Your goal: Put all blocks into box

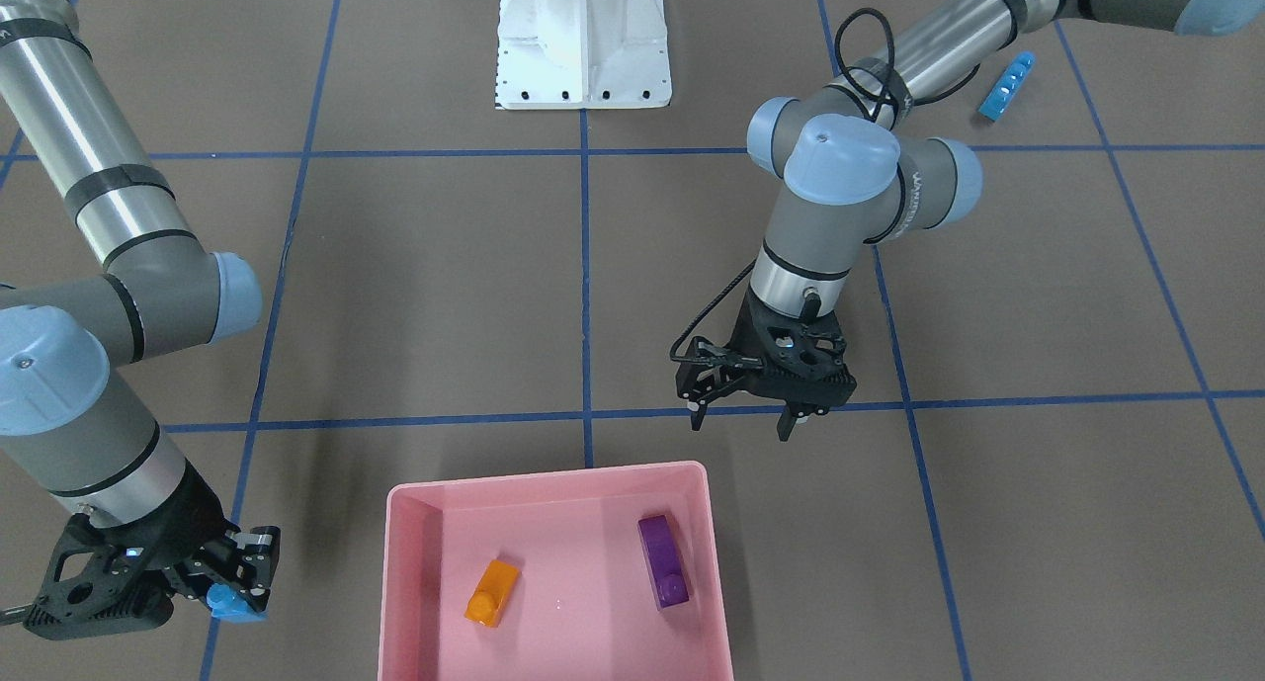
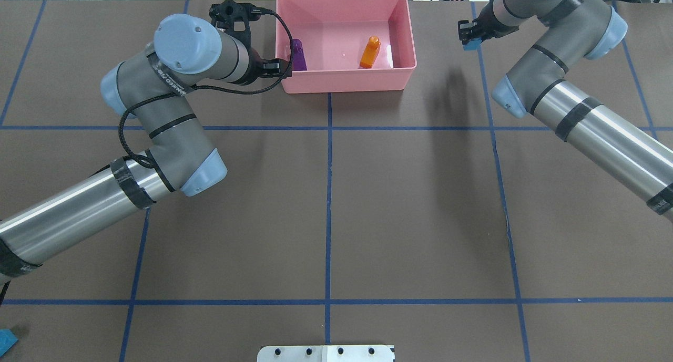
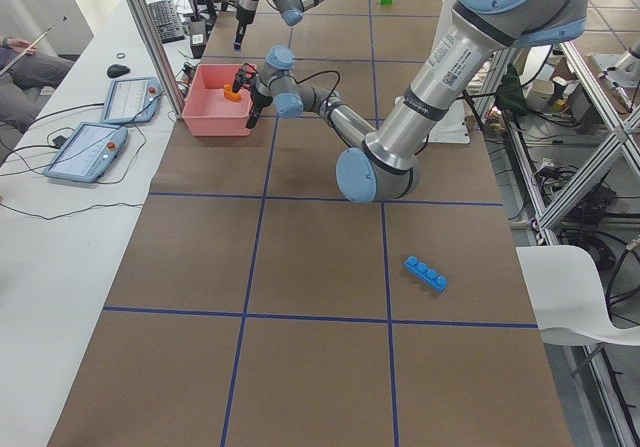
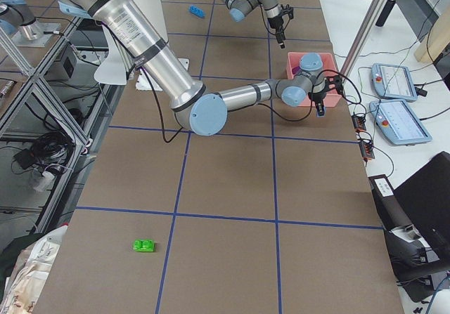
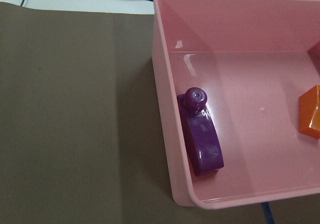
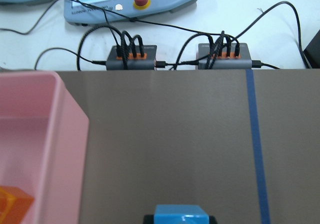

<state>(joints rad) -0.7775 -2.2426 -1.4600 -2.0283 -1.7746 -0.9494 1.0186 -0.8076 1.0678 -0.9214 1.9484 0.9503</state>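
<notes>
The pink box (image 1: 548,478) holds the purple block (image 1: 663,560) by one wall and the orange block (image 1: 492,592) nearer the middle. My left gripper (image 1: 741,426) is open and empty, above the table just outside the box's corner nearest the purple block (image 5: 200,139). My right gripper (image 1: 240,592) is shut on the small light-blue block (image 1: 235,605), above the table beside the box's other end; the block also shows in the right wrist view (image 6: 181,215). The long light-blue block (image 1: 1006,86) lies on the table near my left arm's base side. The green block (image 4: 144,245) lies far off on my right side.
The white robot base (image 1: 583,43) stands at the table's robot side. Blue tape lines cross the brown table. Cable hubs (image 6: 132,58) and pendants (image 4: 392,81) lie past the table edge behind the box.
</notes>
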